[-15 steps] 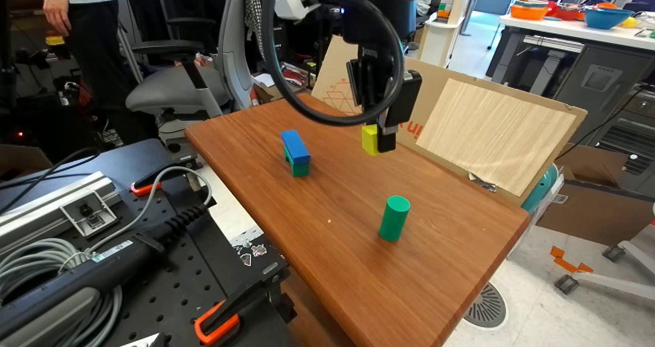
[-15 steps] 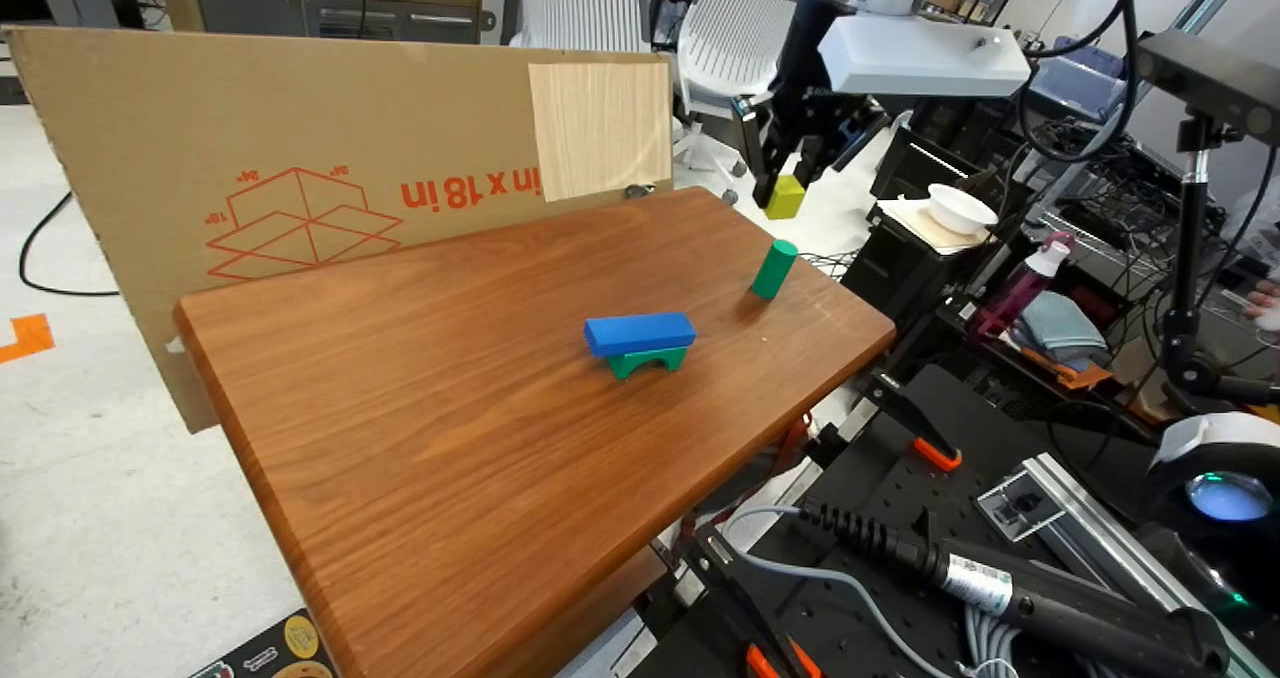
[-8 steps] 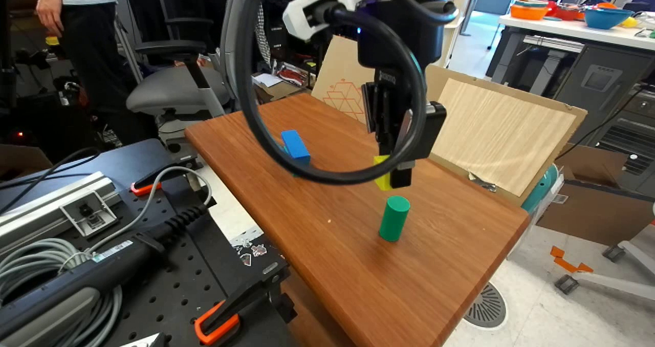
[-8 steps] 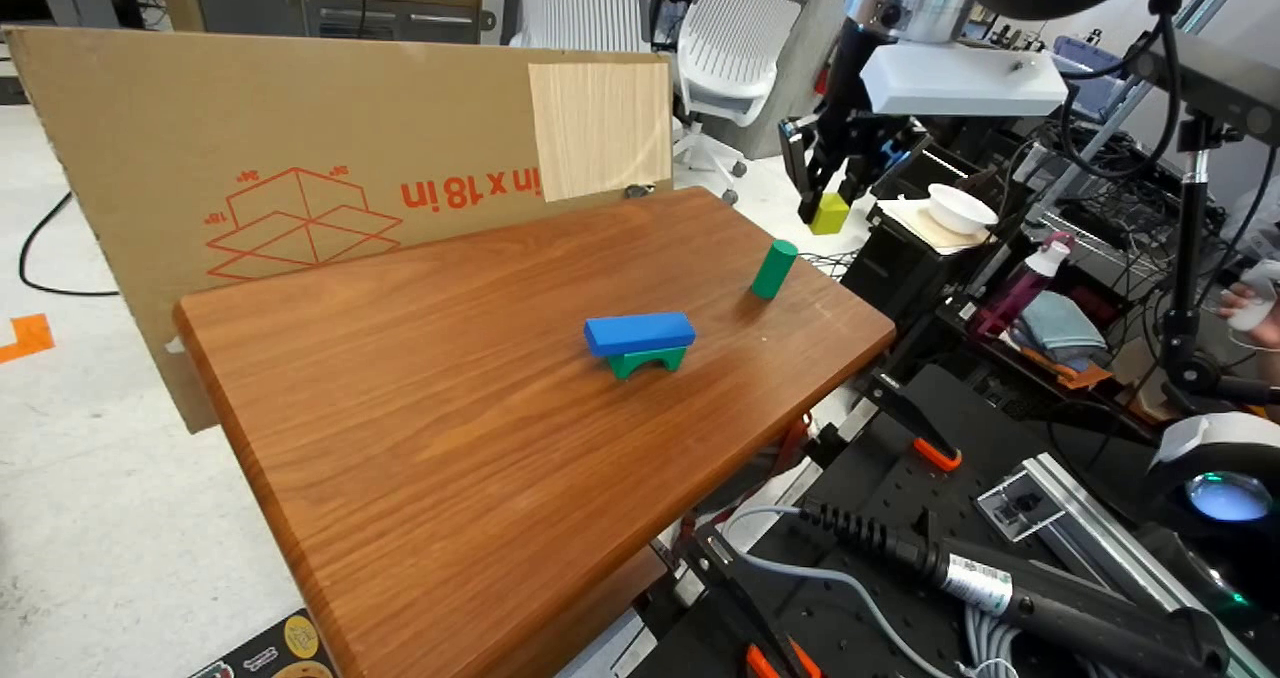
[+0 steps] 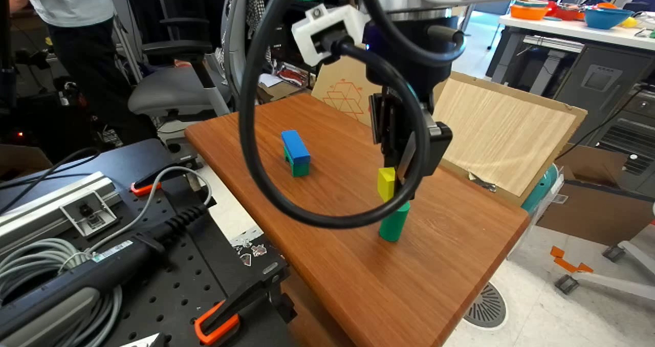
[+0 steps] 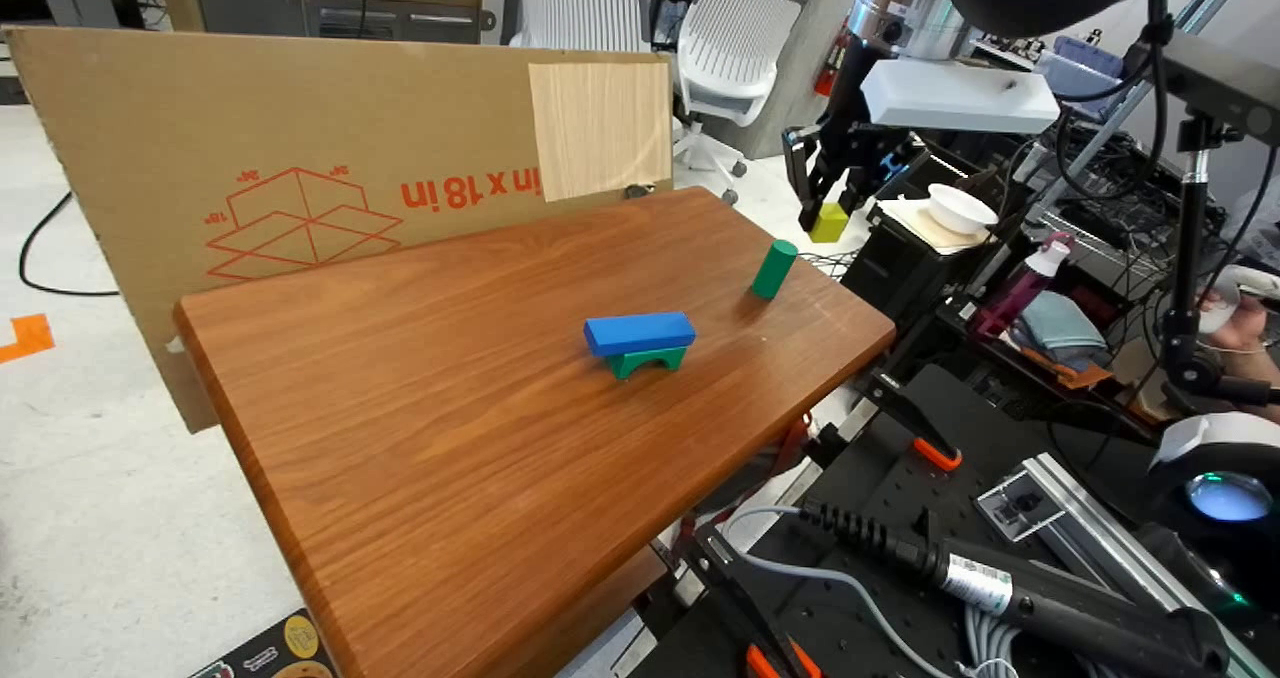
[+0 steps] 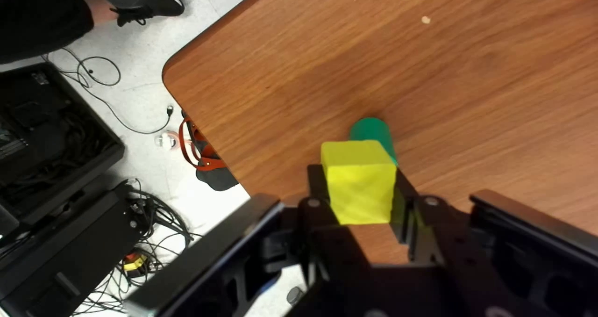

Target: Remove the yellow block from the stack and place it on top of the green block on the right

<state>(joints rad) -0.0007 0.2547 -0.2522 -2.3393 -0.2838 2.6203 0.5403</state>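
My gripper (image 7: 359, 179) is shut on the yellow block (image 7: 359, 186), with a finger on each side of it. The yellow block also shows in both exterior views (image 5: 386, 184) (image 6: 829, 223), held in the air. The green block (image 6: 775, 270) is an upright cylinder on the table. The yellow block hangs higher than it and apart to its right in that view. In an exterior view the cable loop crosses in front of the green block (image 5: 393, 226). In the wrist view the yellow block partly hides the green block (image 7: 372, 129). The blue block (image 6: 640, 333) lies on a green arch (image 6: 622, 366).
The wooden table (image 6: 420, 438) has a cardboard sheet (image 6: 130, 158) standing along its edge. A black bench (image 5: 169, 290) with clamps and a cable adjoins another edge. A person (image 5: 77, 45) stands behind, beside a grey chair (image 5: 169, 91).
My gripper has moved with the yellow block, lower and closer to the green block in an exterior view. It went rightward and down, mostly in the first half second. The blocks on the table stayed.
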